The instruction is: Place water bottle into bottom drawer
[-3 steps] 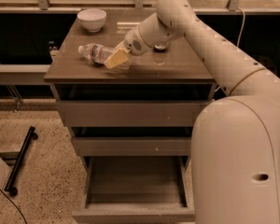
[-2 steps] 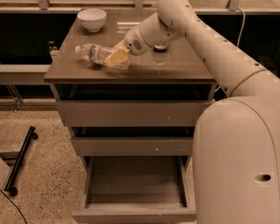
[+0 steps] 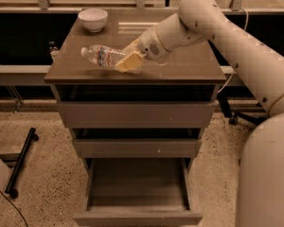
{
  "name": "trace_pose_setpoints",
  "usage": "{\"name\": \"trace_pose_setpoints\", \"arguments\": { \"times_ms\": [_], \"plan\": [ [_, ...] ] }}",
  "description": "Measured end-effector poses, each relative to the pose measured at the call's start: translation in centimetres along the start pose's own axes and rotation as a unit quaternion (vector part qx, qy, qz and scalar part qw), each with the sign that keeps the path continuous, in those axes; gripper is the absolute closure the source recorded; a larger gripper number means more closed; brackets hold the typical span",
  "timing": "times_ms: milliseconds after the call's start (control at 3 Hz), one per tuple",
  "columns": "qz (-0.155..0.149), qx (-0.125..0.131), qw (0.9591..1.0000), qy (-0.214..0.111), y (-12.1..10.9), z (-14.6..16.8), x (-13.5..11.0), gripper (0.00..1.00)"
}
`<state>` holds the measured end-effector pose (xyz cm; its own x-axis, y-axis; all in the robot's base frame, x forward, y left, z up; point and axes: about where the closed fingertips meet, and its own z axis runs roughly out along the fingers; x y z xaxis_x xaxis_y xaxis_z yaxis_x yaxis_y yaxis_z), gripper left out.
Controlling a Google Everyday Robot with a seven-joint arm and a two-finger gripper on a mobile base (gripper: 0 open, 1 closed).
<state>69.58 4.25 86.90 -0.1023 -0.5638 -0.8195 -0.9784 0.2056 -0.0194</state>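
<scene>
Tool (image 3: 129, 62) is clamped on the base end of the water bottle (image 3: 102, 56) at the bench (image 3: 189, 71) top, near its front edge. Can't tell if the bottle rests on the surface or hangs just clear. Its long axis runs approx. side to side, cap pointing away from the tool, twd view-left. The bottom drawer (image 3: 137, 186) stands pulled open below & fwd of the grasp. Next move likely needs a carry out past the front edge, then down.

Cream-white rounded arm (image 3: 236, 46), small dark screws (image 3: 264, 100); its gripper (image 3: 126, 56), tan fingers (image 3: 129, 64), above the cabinet top (image 3: 184, 70).
</scene>
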Motion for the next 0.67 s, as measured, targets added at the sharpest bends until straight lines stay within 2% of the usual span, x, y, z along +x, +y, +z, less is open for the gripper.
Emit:
{"name": "trace_pose_setpoints", "arguments": {
  "times_ms": [333, 667],
  "plan": [
    [-0.017, -0.004, 0.9997, -0.014, 4.0, -3.1, 2.0, 1.00],
    [-0.013, -0.032, 0.9986, -0.039, 10.4, -6.2, 7.9, 1.00]
  ]
}}
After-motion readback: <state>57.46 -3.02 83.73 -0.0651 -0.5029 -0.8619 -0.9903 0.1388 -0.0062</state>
